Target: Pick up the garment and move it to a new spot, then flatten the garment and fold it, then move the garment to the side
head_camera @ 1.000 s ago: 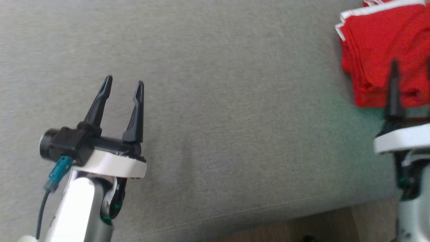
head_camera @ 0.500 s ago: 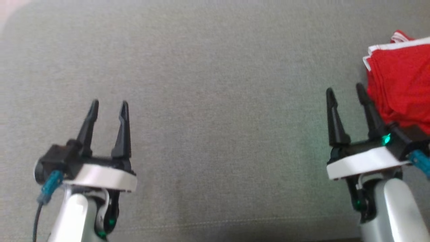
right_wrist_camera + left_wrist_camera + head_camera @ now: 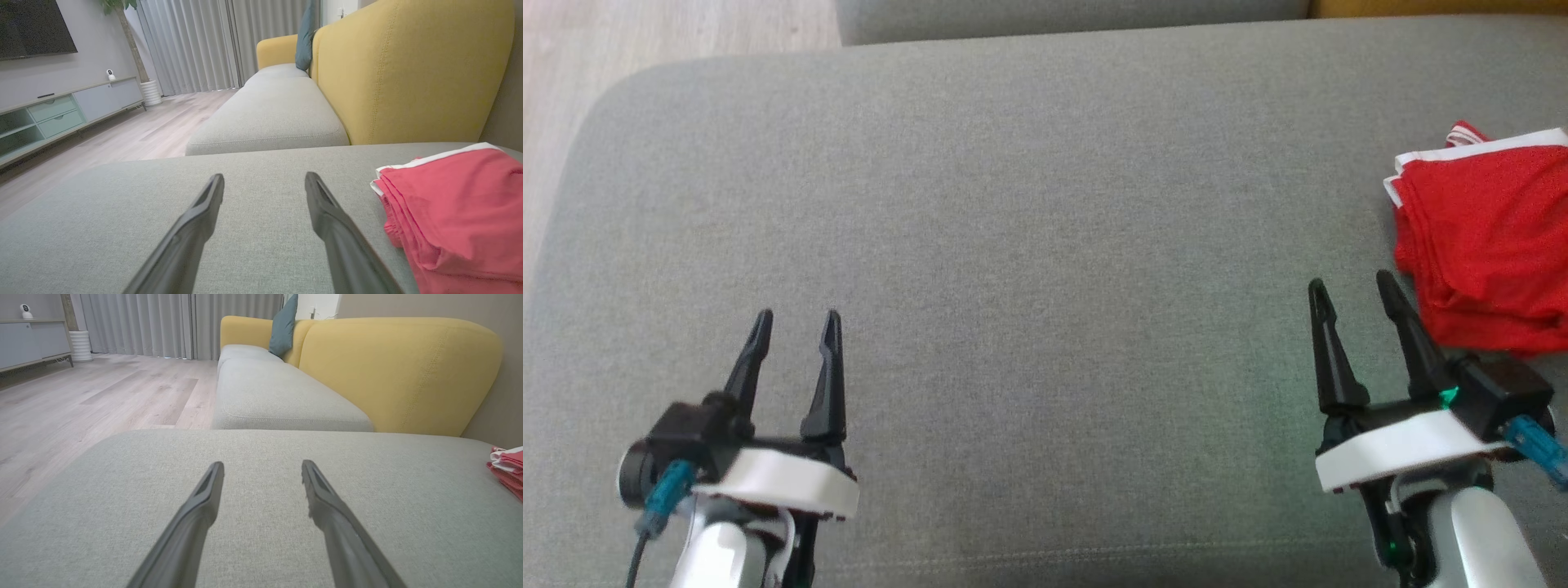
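Lying folded on the grey cushion [image 3: 1045, 229], the red garment [image 3: 1486, 245] with its white trim sat at the far right edge of the head view, just beside the right gripper [image 3: 1349, 282]. That gripper's jaws stood wide open and held nothing. The left gripper [image 3: 798, 317] hovered over the cushion well apart from the garment, its jaws likewise spread wide and empty. A yellow sofa back [image 3: 392, 371] rose behind the cushion, with a wooden floor [image 3: 102, 396] off to the left
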Available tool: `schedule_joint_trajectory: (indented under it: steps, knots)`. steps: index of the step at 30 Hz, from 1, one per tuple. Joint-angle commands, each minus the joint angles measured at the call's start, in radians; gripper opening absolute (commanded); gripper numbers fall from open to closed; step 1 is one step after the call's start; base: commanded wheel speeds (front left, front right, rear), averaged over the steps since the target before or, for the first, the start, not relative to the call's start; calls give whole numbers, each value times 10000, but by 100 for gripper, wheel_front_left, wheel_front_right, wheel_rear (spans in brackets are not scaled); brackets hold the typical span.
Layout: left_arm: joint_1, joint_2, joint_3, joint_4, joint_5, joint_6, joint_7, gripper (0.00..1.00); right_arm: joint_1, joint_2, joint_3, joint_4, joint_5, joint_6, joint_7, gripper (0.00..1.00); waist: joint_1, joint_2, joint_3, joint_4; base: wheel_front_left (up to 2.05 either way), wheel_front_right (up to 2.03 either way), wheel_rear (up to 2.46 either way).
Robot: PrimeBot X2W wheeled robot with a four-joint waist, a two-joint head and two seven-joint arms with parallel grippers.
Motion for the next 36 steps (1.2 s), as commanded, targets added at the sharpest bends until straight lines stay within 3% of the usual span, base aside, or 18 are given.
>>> schedule_joint_trajectory:
  steps: [1, 36]
  knots:
    - [-159, 105, 333, -259, 82, 86, -119, 100, -84, -19, 183, -384, 90, -7, 58, 100, 1, -1, -91, -9, 0, 0, 0]
    - [-172, 244, 135, -394, 191, 367, -121, 100, 54, -18, 105, -441, 137, -7, 76, 100, 1, -1, -170, -11, 0, 0, 0]
